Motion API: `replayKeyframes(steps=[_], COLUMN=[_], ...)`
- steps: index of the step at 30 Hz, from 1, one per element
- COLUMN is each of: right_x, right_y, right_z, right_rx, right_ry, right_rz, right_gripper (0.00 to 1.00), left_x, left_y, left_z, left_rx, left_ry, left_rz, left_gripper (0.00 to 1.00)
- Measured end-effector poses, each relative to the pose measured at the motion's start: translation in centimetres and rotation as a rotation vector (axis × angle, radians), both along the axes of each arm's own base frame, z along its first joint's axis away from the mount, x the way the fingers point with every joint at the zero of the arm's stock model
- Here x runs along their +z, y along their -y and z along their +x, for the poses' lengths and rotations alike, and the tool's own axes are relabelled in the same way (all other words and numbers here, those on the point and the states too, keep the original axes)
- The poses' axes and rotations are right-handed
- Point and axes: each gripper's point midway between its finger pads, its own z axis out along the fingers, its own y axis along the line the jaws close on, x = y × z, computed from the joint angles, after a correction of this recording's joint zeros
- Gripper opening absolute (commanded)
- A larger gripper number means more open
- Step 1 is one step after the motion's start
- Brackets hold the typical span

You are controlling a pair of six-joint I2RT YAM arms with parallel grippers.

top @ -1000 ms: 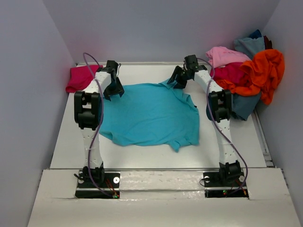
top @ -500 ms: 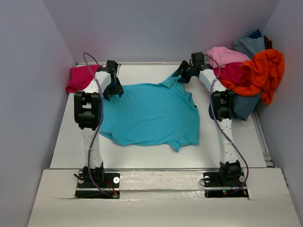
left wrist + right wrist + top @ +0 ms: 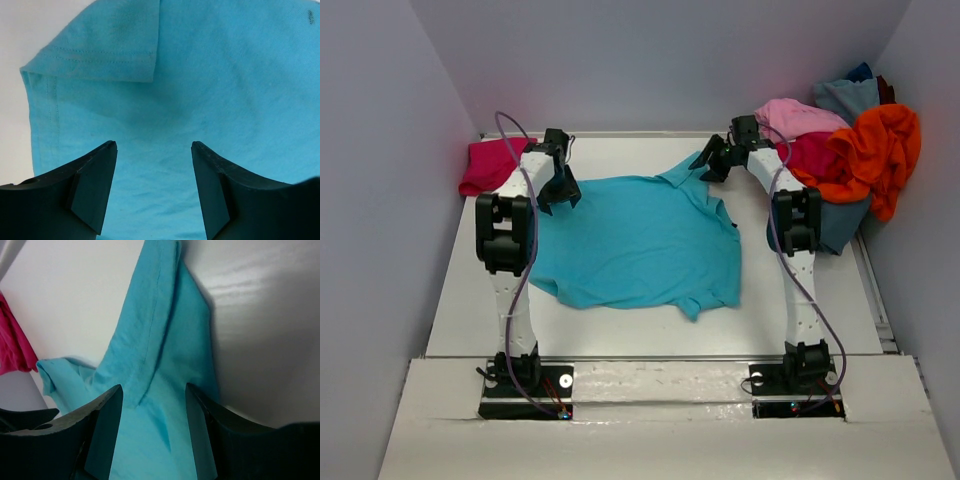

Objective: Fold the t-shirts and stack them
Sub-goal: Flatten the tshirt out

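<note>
A bright turquoise t-shirt (image 3: 640,240) lies spread on the white table (image 3: 620,320). My left gripper (image 3: 560,190) hovers open over its far left part, near a sleeve hem (image 3: 100,55); only flat cloth shows between the fingers (image 3: 95,190) of this gripper (image 3: 154,143). My right gripper (image 3: 712,160) is at the shirt's far right sleeve (image 3: 150,340), which is drawn out to a point. That gripper (image 3: 154,386) stands open with the sleeve cloth lying under and between its fingers. A magenta-pink t-shirt (image 3: 490,165) lies folded at the far left.
A heap of t-shirts sits at the far right corner: light pink (image 3: 795,115), crimson (image 3: 810,155), orange (image 3: 880,150) and dusty blue (image 3: 845,95). Grey walls enclose the table on three sides. A strip of bare table shows in front of the turquoise shirt.
My right gripper has moved right and toward the back, and the turquoise sleeve now stretches out after it to a point. The left arm has stayed still.
</note>
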Motion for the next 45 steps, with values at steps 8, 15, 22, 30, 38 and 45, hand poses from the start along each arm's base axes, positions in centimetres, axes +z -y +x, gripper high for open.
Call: replayKeyframes(steps=[8, 15, 22, 30, 38, 45], right_x=[4.3, 8.0, 6.5, 3.1, 2.6, -0.7], right_y=[0.4, 0.8, 2.5, 3.1, 2.9, 2.9], right_z=[-2.6, -3.3, -6.4, -8.4, -6.7, -4.0], right_rx=[0.027, 0.03, -0.006, -0.011, -0.017, -0.03], right_ry=[-0.007, 0.021, -0.078, -0.179, -0.143, -0.146], right_rz=[-0.025, -0.044, -0.13, -0.16, -0.158, -0.172], right_gripper=[0.59, 0.59, 0.57, 0.39, 0.4, 0.43], left_x=[0.1, 0.1, 0.1, 0.5, 0.7, 0.8], left_y=[0.1, 0.2, 0.4, 0.5, 0.4, 0.4], left_z=[-0.9, -0.8, -0.9, -0.7, -0.6, -0.7], left_rx=[-0.003, -0.007, -0.01, -0.014, -0.018, -0.022], left_ry=[0.002, 0.006, 0.005, 0.011, 0.012, 0.007], left_rz=[-0.011, -0.019, -0.027, -0.03, -0.029, -0.027], left_gripper=[0.72, 0.72, 0.72, 0.72, 0.72, 0.72])
